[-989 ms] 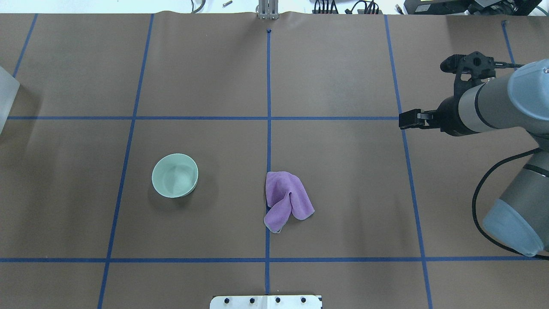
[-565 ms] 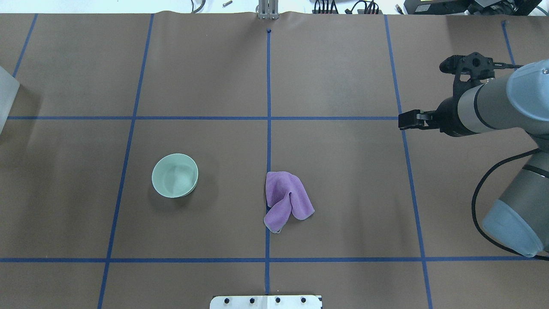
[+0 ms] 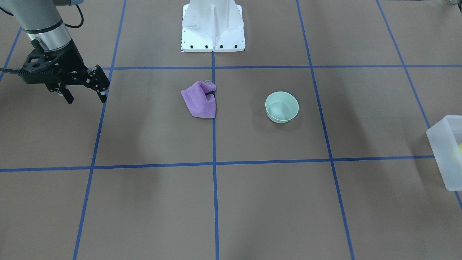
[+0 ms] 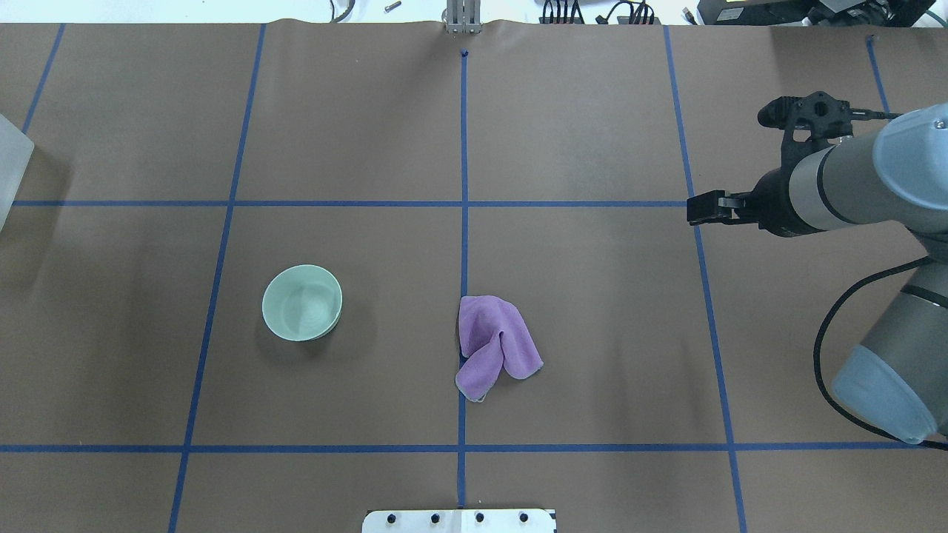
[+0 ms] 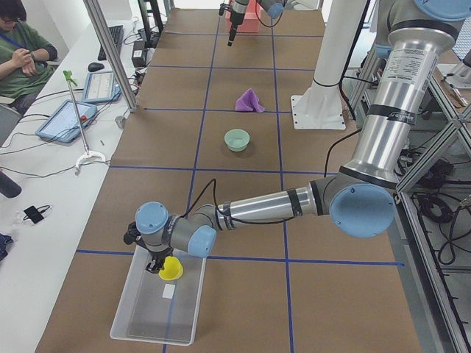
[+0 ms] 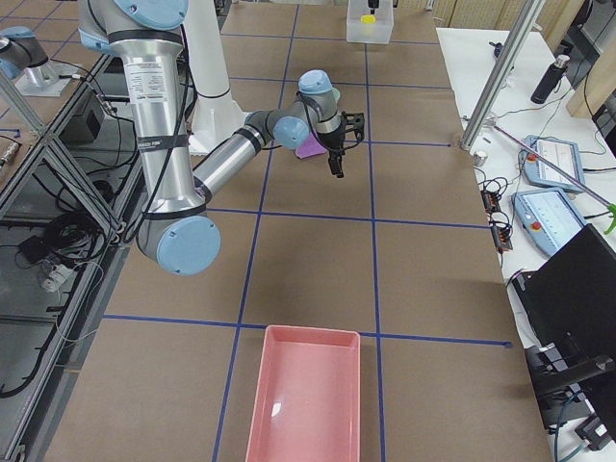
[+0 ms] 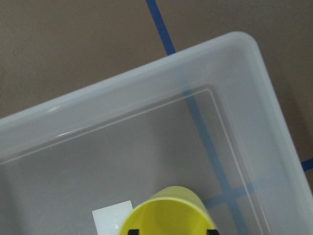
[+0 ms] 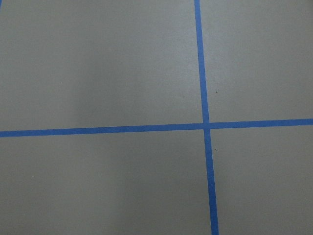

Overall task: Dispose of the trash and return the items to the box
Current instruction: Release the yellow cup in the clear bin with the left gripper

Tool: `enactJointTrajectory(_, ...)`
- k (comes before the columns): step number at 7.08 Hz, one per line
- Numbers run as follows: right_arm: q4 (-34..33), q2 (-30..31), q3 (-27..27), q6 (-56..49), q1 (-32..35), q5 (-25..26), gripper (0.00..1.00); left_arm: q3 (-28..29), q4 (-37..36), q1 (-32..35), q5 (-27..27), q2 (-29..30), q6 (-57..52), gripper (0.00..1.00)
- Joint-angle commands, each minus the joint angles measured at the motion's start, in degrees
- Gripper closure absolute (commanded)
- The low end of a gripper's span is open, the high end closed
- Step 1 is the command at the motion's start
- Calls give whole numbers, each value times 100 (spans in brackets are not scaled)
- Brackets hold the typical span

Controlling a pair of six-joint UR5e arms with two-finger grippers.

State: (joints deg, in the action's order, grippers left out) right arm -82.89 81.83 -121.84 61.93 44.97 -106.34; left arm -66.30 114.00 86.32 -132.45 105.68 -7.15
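Observation:
The yellow cup [image 7: 168, 215] sits below my left gripper's [image 7: 171, 231] fingertips, inside the frosted box [image 7: 146, 73]. In the exterior left view the left gripper [image 5: 157, 266] hovers over the cup [image 5: 171, 268] in the box [image 5: 121, 327]. The mint-green bowl [image 4: 302, 302] stands upright and empty on the table's left half; it also shows in the front view [image 3: 282, 107]. My right gripper [image 3: 85, 94] is open and empty, hovering at the far right [image 4: 696, 207], well away from the bowl.
A crumpled purple cloth [image 4: 492, 344] lies near the table's centre line. A pink tray [image 6: 308, 404] sits at the table's right end. The box's corner [image 4: 11, 170] shows at the overhead view's left edge. The white robot base [image 3: 213, 29] stands at the table's near edge.
My right gripper has crept very slightly to the left. The bowl and the cloth have not moved.

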Motion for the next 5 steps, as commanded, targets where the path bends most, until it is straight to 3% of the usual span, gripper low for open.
enactJointTrajectory(1, 10, 0, 3, 3, -6, -1, 0, -1632, -1671, 139, -26, -56, 151, 2)
enactJointTrajectory(3, 27, 0, -15, 3, -15, -1, 0, -3266, -1715, -262, -473, -721, 2076, 2)
enactJointTrajectory(4, 36, 0, -15, 3, -23, -1, 0, -4058, -1706, -935, -466, -994, 2965, 2)
enactJointTrajectory(5, 36, -9, -24, 3, -41, -1, 0, -4423, -1610, -1664, -405, -997, 3931, 2)
